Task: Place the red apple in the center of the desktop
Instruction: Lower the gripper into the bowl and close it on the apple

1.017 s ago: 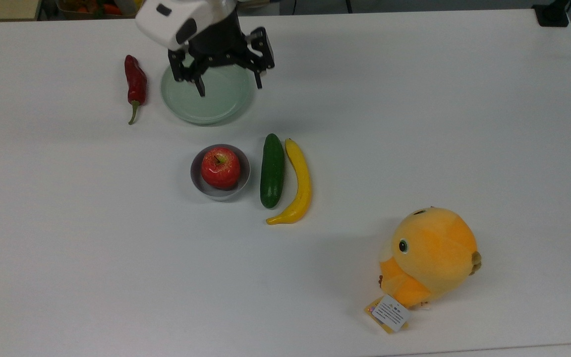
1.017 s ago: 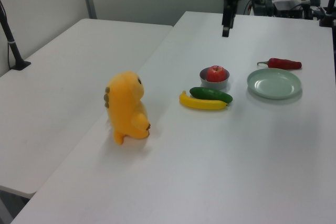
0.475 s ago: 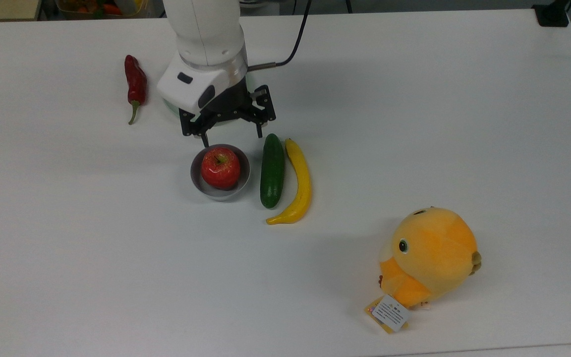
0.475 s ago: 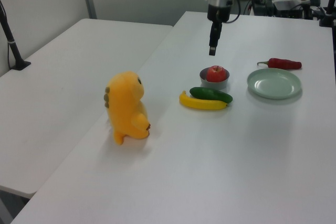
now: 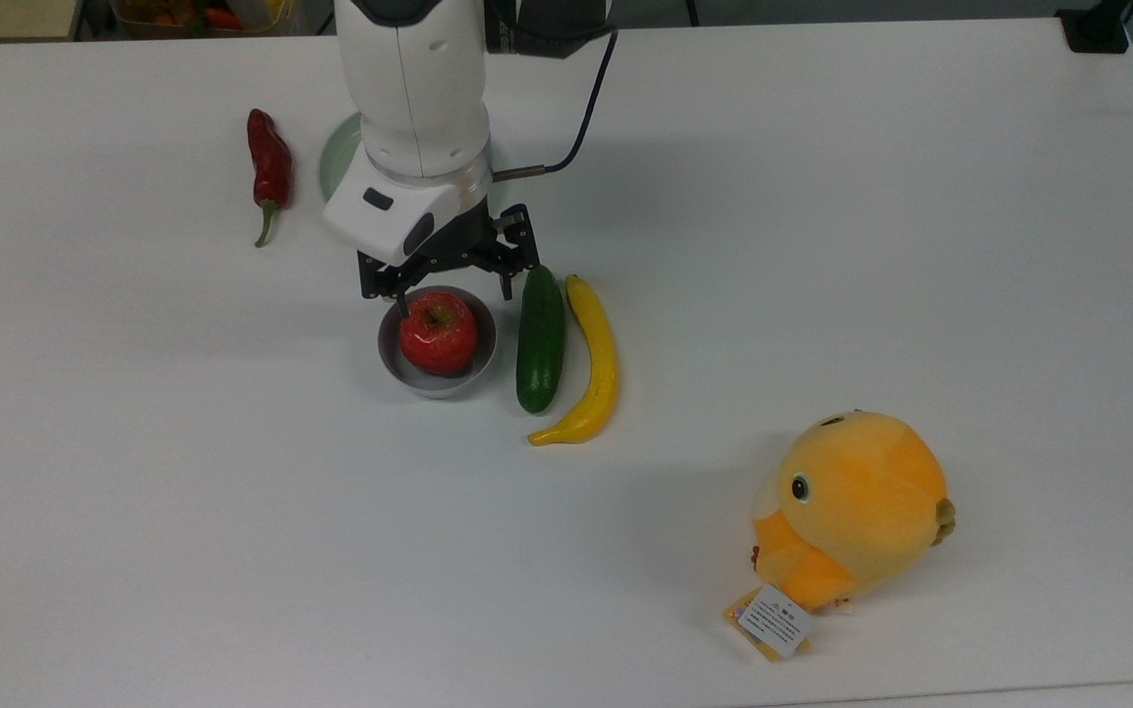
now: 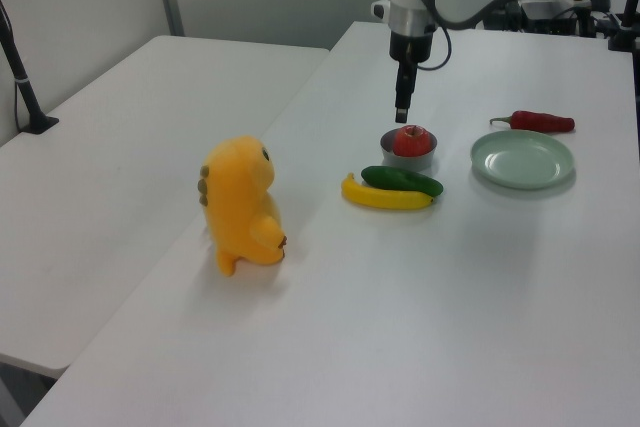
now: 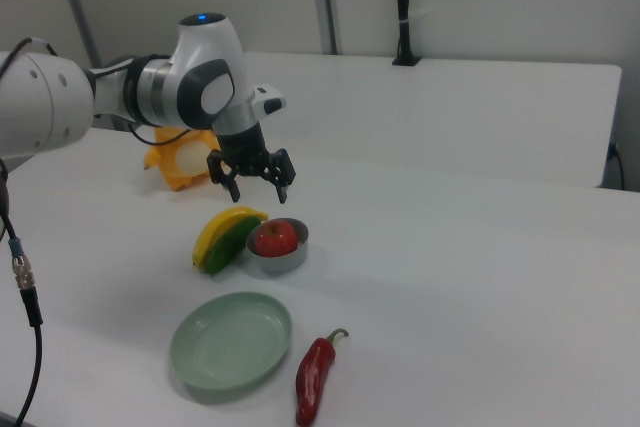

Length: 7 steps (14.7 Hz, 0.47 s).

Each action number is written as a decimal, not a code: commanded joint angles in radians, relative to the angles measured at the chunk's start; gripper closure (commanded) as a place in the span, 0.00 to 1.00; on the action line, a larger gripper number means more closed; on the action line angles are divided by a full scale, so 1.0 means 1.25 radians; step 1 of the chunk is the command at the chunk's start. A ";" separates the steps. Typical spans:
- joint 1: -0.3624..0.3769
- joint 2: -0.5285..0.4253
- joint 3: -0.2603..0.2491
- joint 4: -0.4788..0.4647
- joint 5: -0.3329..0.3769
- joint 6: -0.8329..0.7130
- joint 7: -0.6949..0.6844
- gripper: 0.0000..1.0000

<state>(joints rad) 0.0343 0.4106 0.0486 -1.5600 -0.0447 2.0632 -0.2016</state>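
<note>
Moved: the claw (image 5: 449, 293) had come down the top view from over the green plate (image 5: 334, 165) to the far rim of the grey bowl (image 5: 438, 379); nothing else had shifted.
Red apple (image 5: 439, 333): sat stem-up in the grey bowl, near the middle of the surface (image 5: 232, 511).
Neighbours: a cucumber (image 5: 540, 337) lay just beside the bowl on the top view's right, with a banana (image 5: 596, 364) touching or nearly touching it on its far side.
Open room: wide bare surface lay on the top view's left and toward the bottom edge; the plush toy (image 5: 854, 512) stood well apart near the bottom right edge.
Far side: the green plate and a red chili (image 5: 268, 167) lay near the arm, the plate partly hidden behind it.
Claw: spread wide and holding nothing; in the right view (image 7: 254, 181) it hung just above the apple (image 7: 275, 237), apart from it.
Fingers: one tip (image 5: 402, 307) overlapped the bowl's rim in the top view; it did not touch.
</note>
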 commanded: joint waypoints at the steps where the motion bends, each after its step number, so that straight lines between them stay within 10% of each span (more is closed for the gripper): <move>1: 0.006 0.008 -0.003 -0.043 -0.039 0.056 -0.008 0.00; 7: 0.006 0.045 -0.003 -0.043 -0.077 0.066 -0.007 0.00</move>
<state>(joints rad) 0.0342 0.4588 0.0486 -1.5960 -0.1129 2.1157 -0.2016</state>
